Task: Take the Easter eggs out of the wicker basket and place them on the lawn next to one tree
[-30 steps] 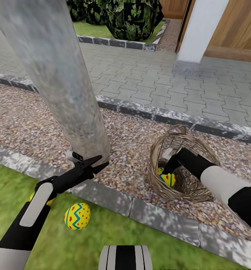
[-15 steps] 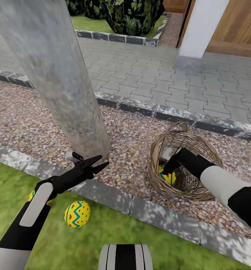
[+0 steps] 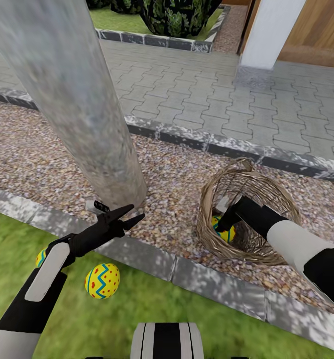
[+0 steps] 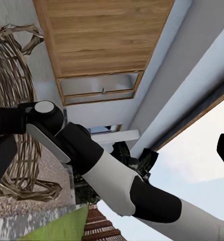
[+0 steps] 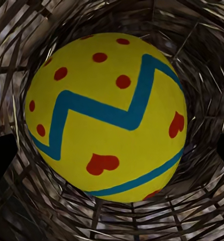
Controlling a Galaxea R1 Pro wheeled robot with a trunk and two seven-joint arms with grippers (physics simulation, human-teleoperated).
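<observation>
Thick mottled-grey tree trunk (image 3: 82,104) rising from pebble gravel (image 3: 177,184), open-weave wicker basket (image 3: 247,219) just beside it holding one glossy dotted egg (image 5: 106,116) with right gripper (image 3: 226,219) inside, jaw state unclear, left gripper (image 3: 129,215) spread empty at trunk base, two eggs (image 3: 102,280) on grass (image 3: 97,319) nearby

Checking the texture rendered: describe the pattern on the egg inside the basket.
Yellow egg with red dots, red hearts, blue-green zigzag bands; clearest in right wrist view.
</observation>
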